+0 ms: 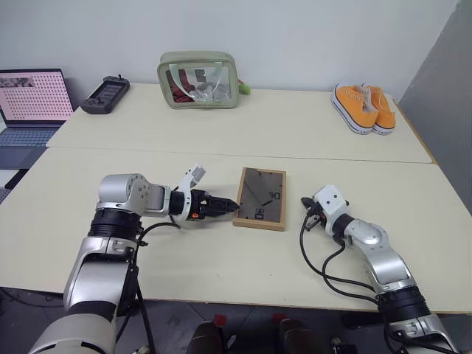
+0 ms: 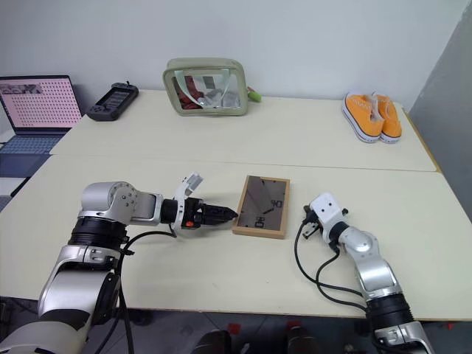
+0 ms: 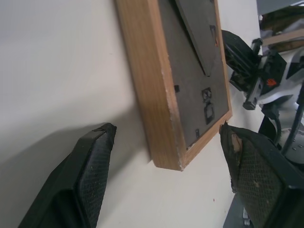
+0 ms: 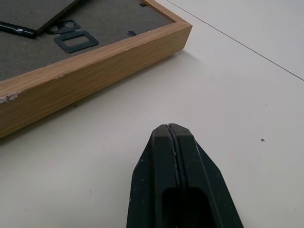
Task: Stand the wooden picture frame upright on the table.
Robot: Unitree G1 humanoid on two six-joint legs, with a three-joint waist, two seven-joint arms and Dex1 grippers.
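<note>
Frame: your wooden picture frame (image 1: pixel 260 198) lies flat on the desk (image 1: pixel 221 125), back panel up with the stand folded against it, on the near slab between the two arms.
Left tool: your left tool (image 1: pixel 230 204) sits at the frame's left edge near its lower corner; the fingers (image 3: pixel 90 171) stand wide apart, one on each side of that corner, not touching the wood.
Right tool: your right tool (image 4: pixel 172 133) has its fingers pressed together, holding nothing, low over the desk just beside the frame's right edge.
Far side: a laptop (image 1: pixel 29 103), a clear-fronted green pouch (image 1: pixel 198 80) and orange shoes (image 1: pixel 363 107) stand well apart from the frame.
</note>
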